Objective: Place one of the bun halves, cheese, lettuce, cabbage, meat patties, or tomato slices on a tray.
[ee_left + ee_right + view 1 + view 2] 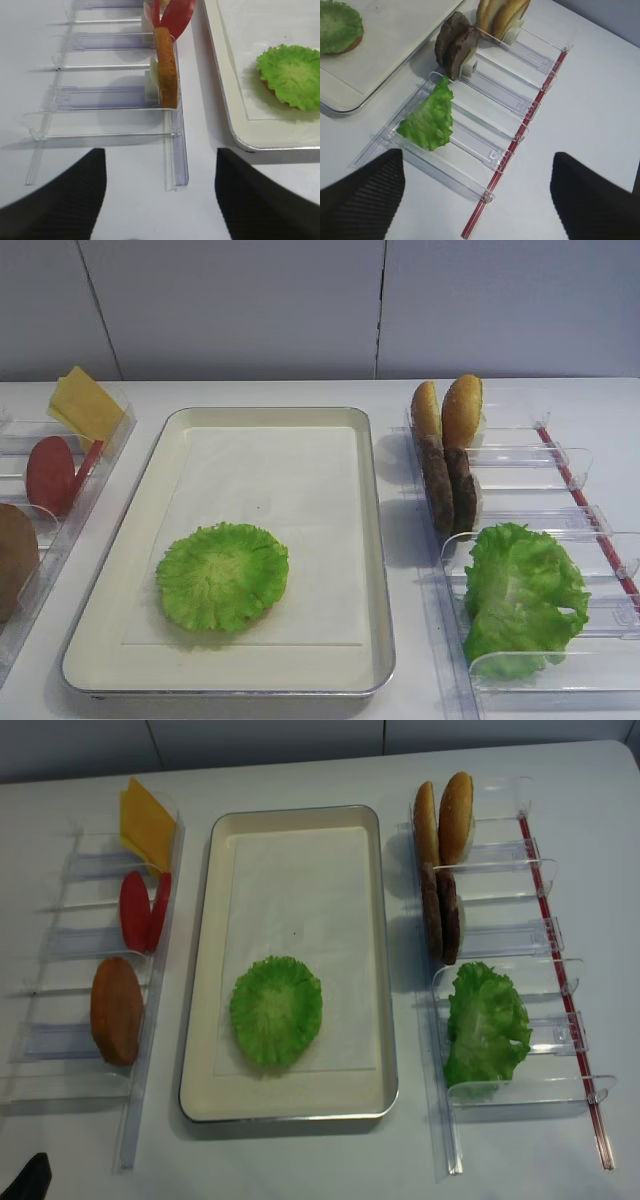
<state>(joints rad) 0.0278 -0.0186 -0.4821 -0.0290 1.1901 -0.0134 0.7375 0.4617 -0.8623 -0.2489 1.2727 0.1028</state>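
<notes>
- Lettuce (276, 1012), a frilly round green leaf, lies flat on the paper liner near the front end of the cream tray (205, 910); the right wrist view shows a brown edge beneath it, likely a bun half.
- Right-hand clear bin (540, 870) holds two bun halves (445, 815) on edge at the far end, two dark meat patties (440, 915) on edge just in front of them, and a crinkled green bunch (485, 1025) nearest the camera.
- Left-hand clear bin (60, 990) holds yellow cheese (146, 820) at the far end, red tomato slices (143, 910) in the middle and one brown bun half (117, 1010) upright toward the front.
- Right gripper (477, 200) hangs over the white worktop (300, 1160) beside the right-hand bin, its dark fingers spread wide with nothing between them.
- Left gripper (160, 200) hangs over the worktop in front of the left-hand bin, fingers likewise well apart and holding nothing.
</notes>
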